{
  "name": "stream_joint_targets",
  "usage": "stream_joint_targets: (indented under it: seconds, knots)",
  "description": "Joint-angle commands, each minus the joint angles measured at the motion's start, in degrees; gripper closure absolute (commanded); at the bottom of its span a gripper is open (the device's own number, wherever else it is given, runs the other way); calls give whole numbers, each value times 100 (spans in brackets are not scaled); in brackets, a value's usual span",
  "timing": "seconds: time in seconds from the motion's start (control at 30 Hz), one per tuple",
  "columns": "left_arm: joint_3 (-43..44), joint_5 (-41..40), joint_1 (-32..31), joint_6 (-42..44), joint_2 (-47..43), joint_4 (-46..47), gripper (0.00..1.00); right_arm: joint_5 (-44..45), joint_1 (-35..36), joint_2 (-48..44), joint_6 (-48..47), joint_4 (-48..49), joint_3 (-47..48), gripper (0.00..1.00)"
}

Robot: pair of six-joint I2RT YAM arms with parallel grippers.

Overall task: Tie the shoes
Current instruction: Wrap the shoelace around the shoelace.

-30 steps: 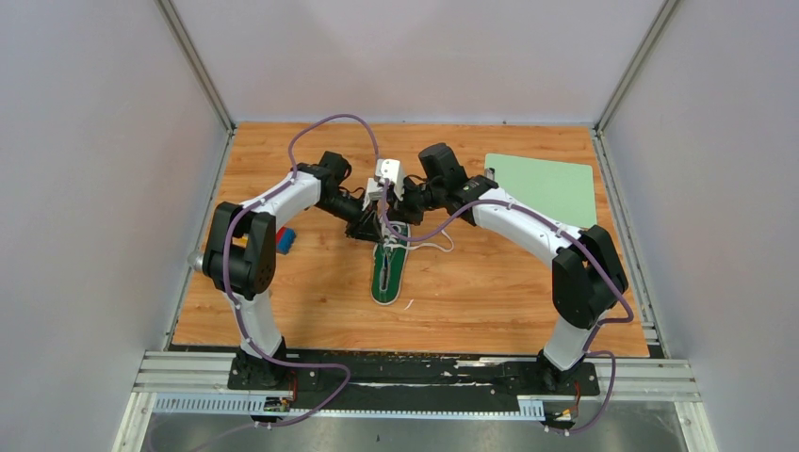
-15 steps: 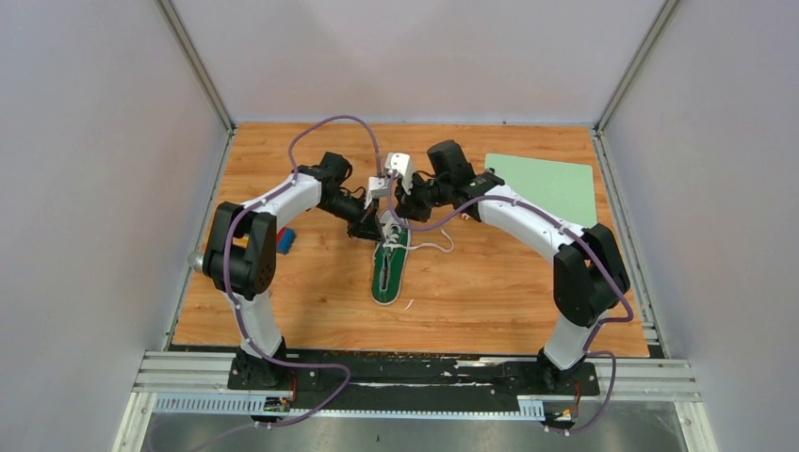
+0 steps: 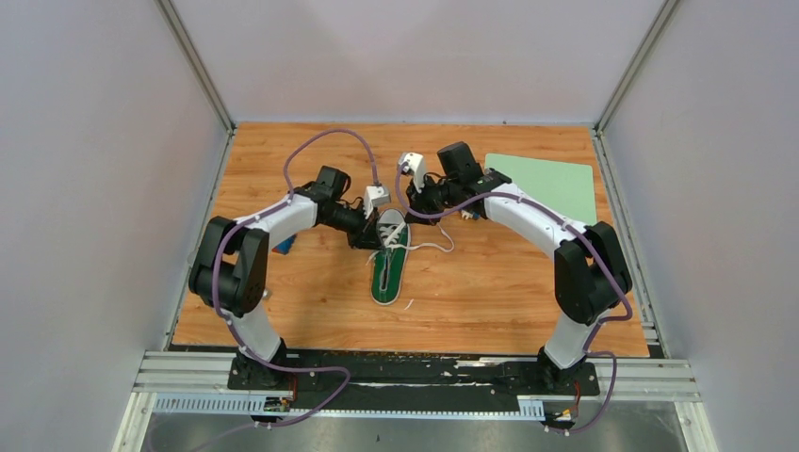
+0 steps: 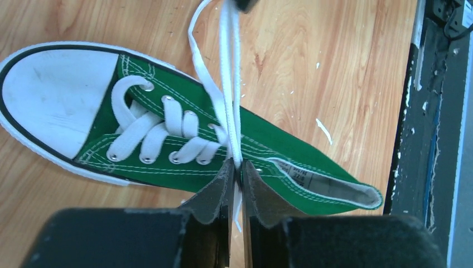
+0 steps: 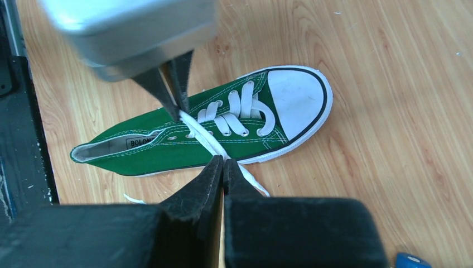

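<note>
Sneaker (image 3: 386, 273) lies on the wooden table (image 3: 490, 282), toe pointing away from the arm bases. At its left side the left gripper (image 4: 237, 167) is pinched tight on the white laces (image 4: 227, 84). Right of its toe, the right gripper (image 5: 223, 163) clamps them too.

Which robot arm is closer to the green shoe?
Left. The left end effector hangs low right over the shoe, pinching the laces. The right end effector pinches the laces too, but higher up and farther from the shoe.
</note>
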Motion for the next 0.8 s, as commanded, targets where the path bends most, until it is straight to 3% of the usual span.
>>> stream_joint_targets:
  seconds: [0.0,0.2,0.4,0.77]
  knots:
    - [-763,-404,-256,-1230,-938,1587,84,-176,-47,50,288,-5,64,100]
    - [-1029,-818,-396,-1608,-1125,1862,87,-234,-46,88,303,-54,86,100]
    - [-1015,-1110,-392,-1843,-1123,2013,68,-252,-51,185,326,-93,205,100]
    - [-1043,-1556,-392,-1976,-1329,2214,65,-334,-200,275,615,-93,414,100]
